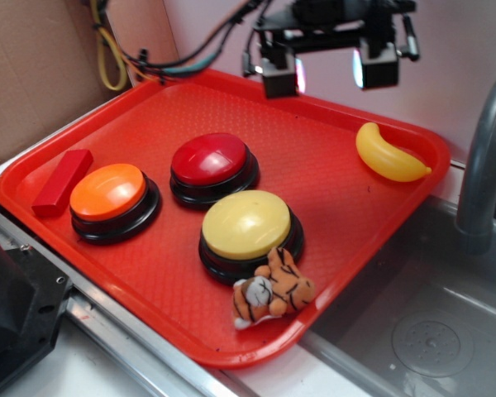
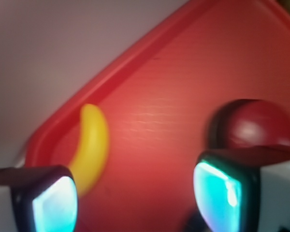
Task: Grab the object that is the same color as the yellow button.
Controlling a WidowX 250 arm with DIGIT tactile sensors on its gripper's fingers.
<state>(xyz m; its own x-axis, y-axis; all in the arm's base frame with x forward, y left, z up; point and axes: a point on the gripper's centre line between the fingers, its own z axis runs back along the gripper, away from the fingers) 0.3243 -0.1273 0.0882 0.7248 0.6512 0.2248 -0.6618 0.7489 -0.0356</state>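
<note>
Closest to me, a little plush tiger [image 1: 273,294] lies at the near edge of the red tray [image 1: 190,335], touching the yellow button [image 1: 248,225]. From the left: a red block [image 1: 62,182], an orange button [image 1: 110,198], then a red button [image 1: 212,165]. At the far right corner rests the yellow banana [image 1: 388,155], against the rim. The gripper [image 1: 329,73] hangs above the tray's back edge, jaws spread wide, holding nothing.

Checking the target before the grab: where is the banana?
In the exterior view, the banana lies alone in the tray's far right corner, near the faucet.
</note>
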